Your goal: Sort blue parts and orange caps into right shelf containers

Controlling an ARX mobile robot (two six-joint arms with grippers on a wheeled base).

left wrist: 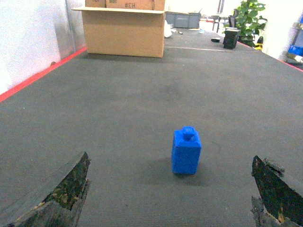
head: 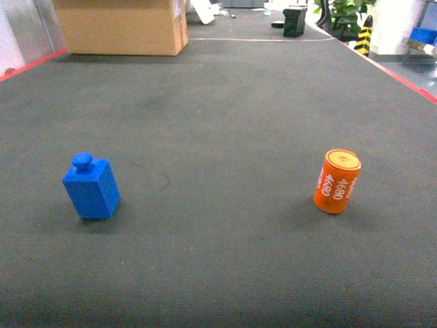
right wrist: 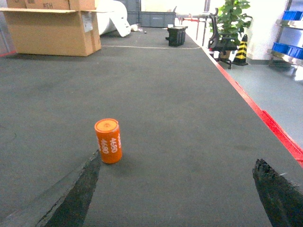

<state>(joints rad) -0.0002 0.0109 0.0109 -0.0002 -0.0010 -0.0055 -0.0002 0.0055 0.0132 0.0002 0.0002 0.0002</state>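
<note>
Over on the left, a small bright-blue plastic block with a round knob on top [head: 91,187] stands upright on the dark grey ribbed floor mat [head: 218,123], alone and well apart from everything else. The left pincer [left wrist: 170,189] hangs low behind it with its two worn black fingers [left wrist: 61,189] spread wide, released and grasping nothing; the block sits ahead of the gap and roughly centred, which I read as a line-up for a straight reach in and a pinch across its flat sides.

Further right, a small orange plastic cylinder with white numerals printed on its side [head: 336,181] also stands on end, leaning slightly in the head view. The right pincer [right wrist: 175,189] is likewise released and empty, but here the cap lies close by the left finger [right wrist: 71,198] rather than in the middle, so I'd guess this arm has to shift left before closing.

A large brown cardboard box [head: 121,25] stands at the far left end of the mat; I cannot see what is inside. At the far right, bright-blue plastic bins on a metal shelf [right wrist: 286,47] are just visible, contents hidden, with neither piece in them yet
</note>
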